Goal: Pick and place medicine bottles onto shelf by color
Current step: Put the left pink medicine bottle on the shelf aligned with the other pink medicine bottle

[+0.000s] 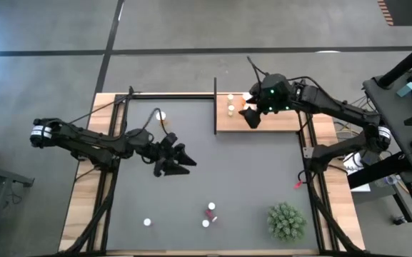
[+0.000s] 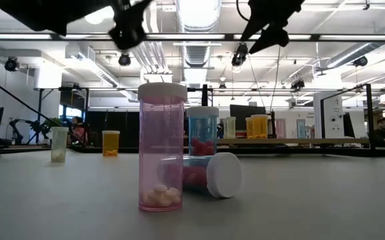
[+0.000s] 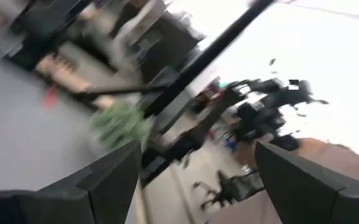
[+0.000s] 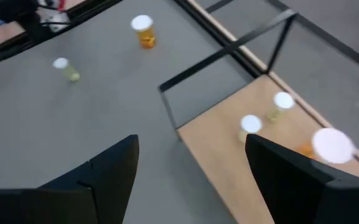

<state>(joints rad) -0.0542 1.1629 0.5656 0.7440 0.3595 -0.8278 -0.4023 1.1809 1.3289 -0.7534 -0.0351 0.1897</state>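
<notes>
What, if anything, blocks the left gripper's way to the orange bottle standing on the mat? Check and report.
Nothing visible does. The left gripper, jaws open, hangs above bare mat; the orange bottle stands alone up toward the shelf. Beside it runs only a thin cable, not across the path. The right gripper is over the shelf.

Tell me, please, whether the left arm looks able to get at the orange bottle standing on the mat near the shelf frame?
Probably yes: the left gripper hangs open high above the mat, away from the orange bottle, with only bare mat between them.
</notes>
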